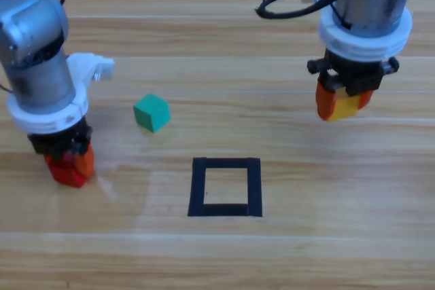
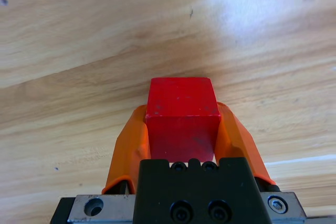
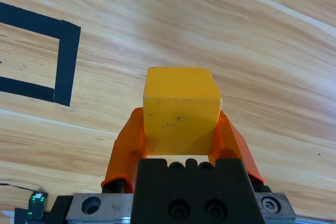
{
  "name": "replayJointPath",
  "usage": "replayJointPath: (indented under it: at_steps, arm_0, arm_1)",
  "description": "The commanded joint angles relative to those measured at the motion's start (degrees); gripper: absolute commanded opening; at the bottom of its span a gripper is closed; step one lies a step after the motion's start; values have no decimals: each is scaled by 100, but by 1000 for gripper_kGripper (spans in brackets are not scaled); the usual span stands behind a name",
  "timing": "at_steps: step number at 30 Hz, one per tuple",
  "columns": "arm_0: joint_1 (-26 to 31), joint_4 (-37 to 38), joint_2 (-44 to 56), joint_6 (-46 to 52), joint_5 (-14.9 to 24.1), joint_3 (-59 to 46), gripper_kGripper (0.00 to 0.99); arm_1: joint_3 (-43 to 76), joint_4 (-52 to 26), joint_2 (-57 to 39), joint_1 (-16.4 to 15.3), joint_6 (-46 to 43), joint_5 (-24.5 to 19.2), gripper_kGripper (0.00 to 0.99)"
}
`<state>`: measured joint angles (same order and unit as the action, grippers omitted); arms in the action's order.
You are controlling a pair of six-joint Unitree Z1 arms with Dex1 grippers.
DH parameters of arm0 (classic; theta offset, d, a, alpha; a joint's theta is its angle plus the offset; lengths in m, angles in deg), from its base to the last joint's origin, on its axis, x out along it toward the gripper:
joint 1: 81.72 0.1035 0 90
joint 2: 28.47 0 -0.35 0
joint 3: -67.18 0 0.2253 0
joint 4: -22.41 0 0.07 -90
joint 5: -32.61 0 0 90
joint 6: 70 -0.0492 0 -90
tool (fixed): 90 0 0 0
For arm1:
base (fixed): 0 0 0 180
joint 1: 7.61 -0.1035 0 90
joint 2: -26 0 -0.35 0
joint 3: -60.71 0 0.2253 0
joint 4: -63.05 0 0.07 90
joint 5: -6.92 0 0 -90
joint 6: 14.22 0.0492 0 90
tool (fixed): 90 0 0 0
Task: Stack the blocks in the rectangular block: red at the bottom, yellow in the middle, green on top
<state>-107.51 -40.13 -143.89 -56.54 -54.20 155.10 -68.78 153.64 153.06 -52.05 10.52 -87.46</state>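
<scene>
At lower left of the frame, left gripper [image 1: 68, 166] pinches the red cube [image 1: 66, 172] between its jaws, low at the surface [image 1: 326, 236]. At upper right, right gripper [image 1: 343, 103] pinches the yellow cube [image 1: 345, 106], held off the wood, apparently waiting its turn since red goes first. Green cube [image 1: 151, 112] rests free, left of centre. Black tape square [image 1: 225, 187] at lower centre holds nothing yet.

Red cube [image 2: 182, 113] between orange jaws, left gripper [image 1: 70, 165]. Yellow cube [image 3: 181, 107] between orange jaws, right gripper [image 1: 343, 102]. Teal-green cube [image 1: 151, 113]. Black tape outline [image 1: 225, 187]. Light wood-grain table [image 1: 326, 222].
</scene>
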Motion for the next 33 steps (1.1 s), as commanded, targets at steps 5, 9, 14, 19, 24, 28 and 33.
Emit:
replayJointPath:
  at_steps: [5,9,14,19,24,28,33]
  arm_0:
    - [-1191,-827,-271,1792,76,1128,0]
    - [-1640,-1082,-403,2451,76,1445,0]
    - [-1956,-1152,-587,2978,41,1691,0]
    - [-2105,-1223,-781,3453,14,1954,0]
    - [-2264,-1539,-1167,3840,14,2534,0]
    - [-2404,-1776,-1510,4059,23,3027,0]
    - [-2527,-1776,-1703,4182,6,3211,0]
  arm_1:
    - [401,-413,-58,-171,66,-27,0]
    - [419,-413,-120,-171,92,25,0]
    - [454,-422,-199,-144,189,25,0]
    - [524,-457,-278,-109,197,17,0]
    - [533,-501,-287,23,197,25,0]
    - [542,-527,-296,181,224,52,0]
    - [647,-597,-366,348,329,113,0]
